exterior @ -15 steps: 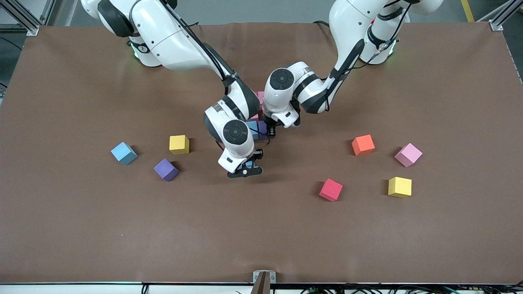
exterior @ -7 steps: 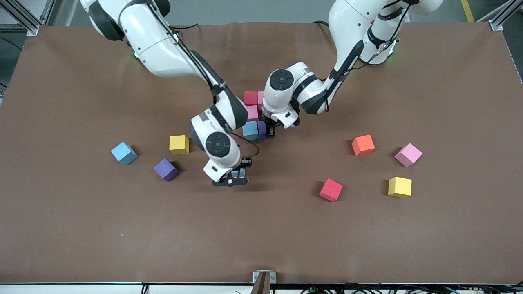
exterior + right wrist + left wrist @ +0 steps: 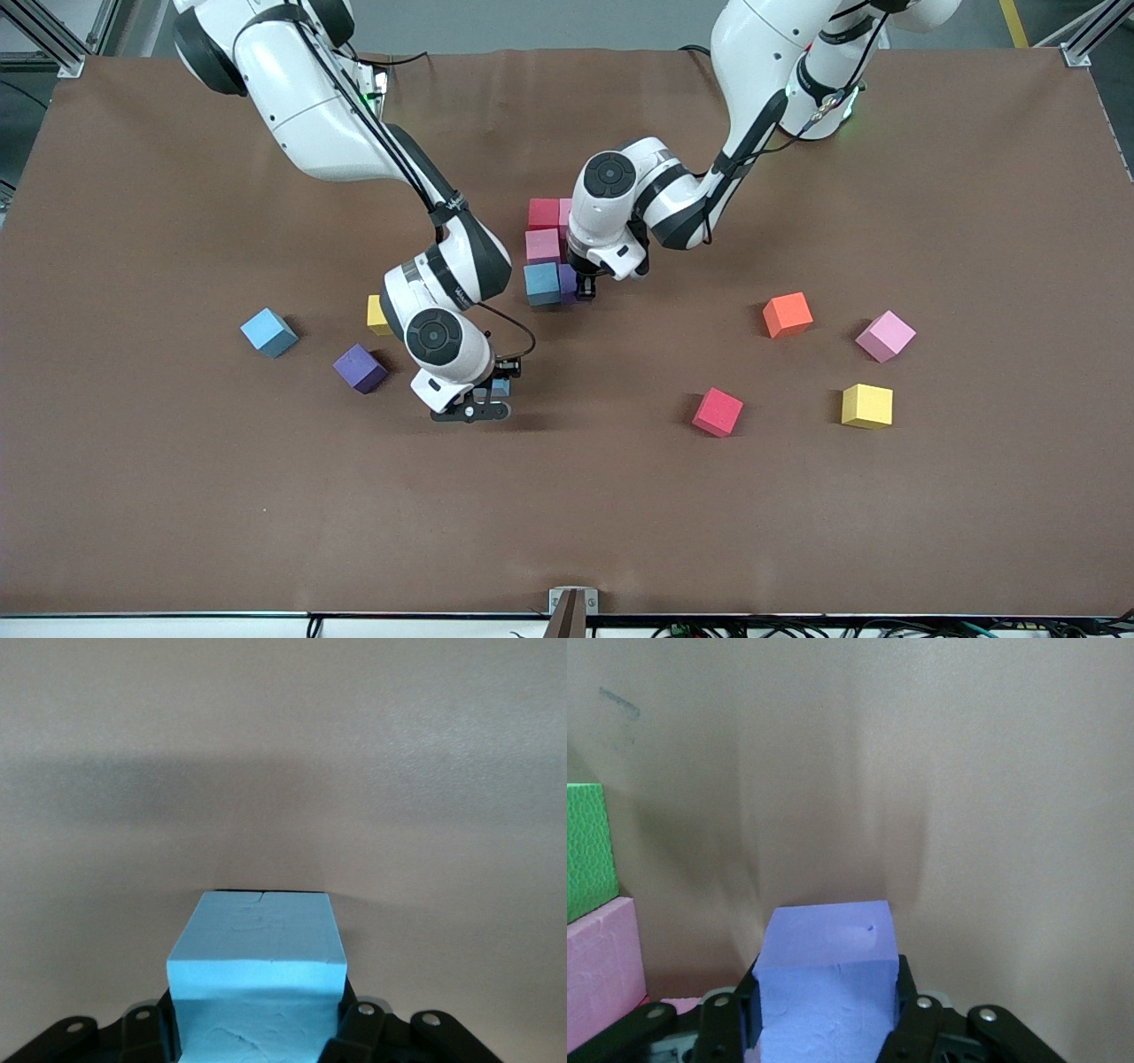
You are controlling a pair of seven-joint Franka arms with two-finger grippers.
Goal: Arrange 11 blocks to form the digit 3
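Note:
A cluster of blocks lies mid-table: red [image 3: 543,213], pink [image 3: 542,245] and blue [image 3: 541,283] in a row. My left gripper [image 3: 582,289] is shut on a purple block [image 3: 568,282] right beside the blue one; in the left wrist view the purple block [image 3: 824,966] sits between my fingers [image 3: 908,992], with green [image 3: 585,850] and pink [image 3: 598,966] blocks beside it. My right gripper [image 3: 483,396] is shut on a light blue block [image 3: 501,387] over bare table; that block shows at the bottom middle of the right wrist view [image 3: 257,974].
Loose blocks toward the right arm's end: light blue [image 3: 267,332], purple [image 3: 361,368], and yellow [image 3: 377,315] partly hidden by the right arm. Toward the left arm's end: orange [image 3: 788,315], pink [image 3: 885,336], yellow [image 3: 866,406], red [image 3: 718,412].
My right gripper has carried the light blue block away from the cluster, toward the right arm's end and lower in the front view. The left gripper has stayed at the cluster.

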